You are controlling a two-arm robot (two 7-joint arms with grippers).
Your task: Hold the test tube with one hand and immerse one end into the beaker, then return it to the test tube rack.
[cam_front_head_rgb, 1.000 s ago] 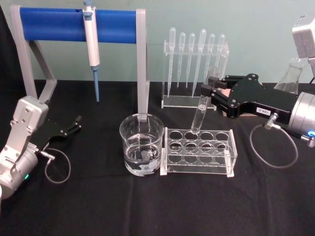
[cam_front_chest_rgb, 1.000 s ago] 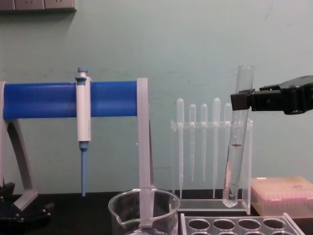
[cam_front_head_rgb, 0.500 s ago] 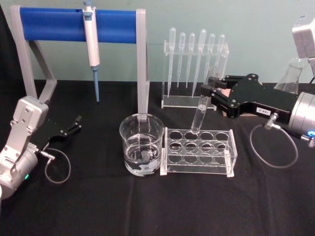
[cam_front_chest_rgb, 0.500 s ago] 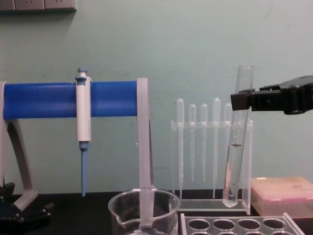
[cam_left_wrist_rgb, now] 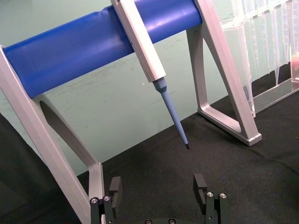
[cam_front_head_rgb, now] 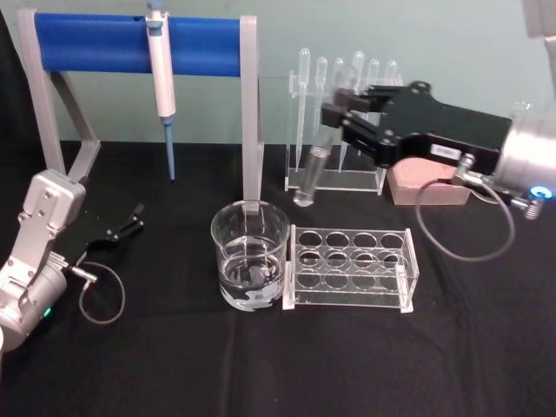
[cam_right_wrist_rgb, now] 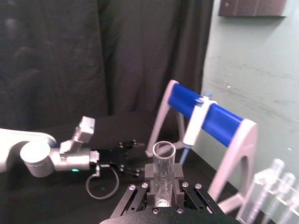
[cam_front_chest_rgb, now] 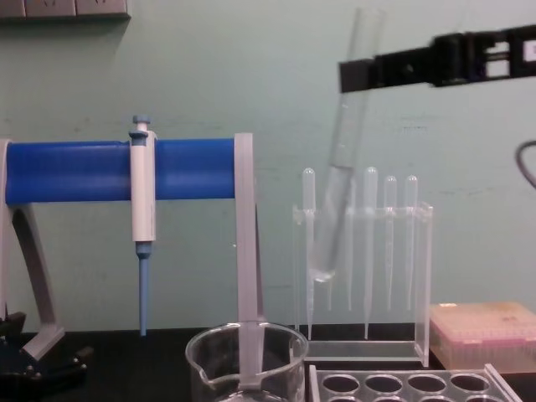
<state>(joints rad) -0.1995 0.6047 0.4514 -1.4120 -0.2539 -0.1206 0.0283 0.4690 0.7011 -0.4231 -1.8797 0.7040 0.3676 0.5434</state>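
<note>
Right gripper (cam_front_head_rgb: 335, 116) is clamped on the test tube (cam_front_head_rgb: 314, 163) near its upper end. The rimmed mouth sticks out above the jaws and most of the tube hangs below them.

The tube is held in the air over the middle of the table (cam_front_head_rgb: 261, 365). Its long axis is steep but tilted: mouth up and towards the right, round bottom down and towards the left. The bottom is well above the beaker (cam_front_head_rgb: 218, 248) and the rack (cam_front_head_rgb: 352, 292), touching neither.

Left gripper (cam_front_head_rgb: 135, 217) rests near the table's left edge, jaws wide apart.

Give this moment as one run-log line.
right gripper: shut on test tube | test tube: in air, tilted, outside beaker | left gripper: open, parked
</note>
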